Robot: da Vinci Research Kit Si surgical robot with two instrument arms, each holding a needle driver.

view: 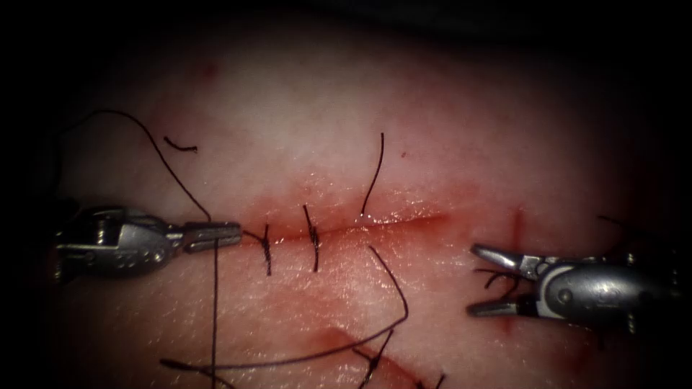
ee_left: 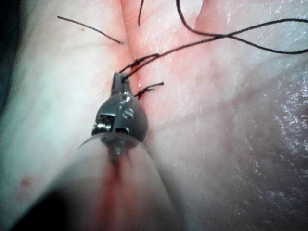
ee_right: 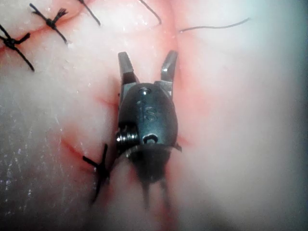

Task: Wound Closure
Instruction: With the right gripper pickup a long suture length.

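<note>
Jaws on the left tool (view: 216, 235) are pressed together at the left end of the cut (view: 375, 225), and they look clamped on the thread (view: 215, 310) that crosses them there, though the strand is thin enough that I would not swear to the grip. The right tool (view: 491, 279) sits well to the right, its jaws spread apart and holding nothing. Between them the cut carries two stitches (view: 311, 248) toward its left end, with the stretch to the right of them not yet closed. From the left tool the thread runs toward the near side and loops across the tissue (view: 303, 130); a short cut end (view: 180, 146) lies on the far side. I cannot pick out the needle. My judgement: a stitch is being finished on the thread, and the next move calls for the free right tool to take up the slack strand.
</note>
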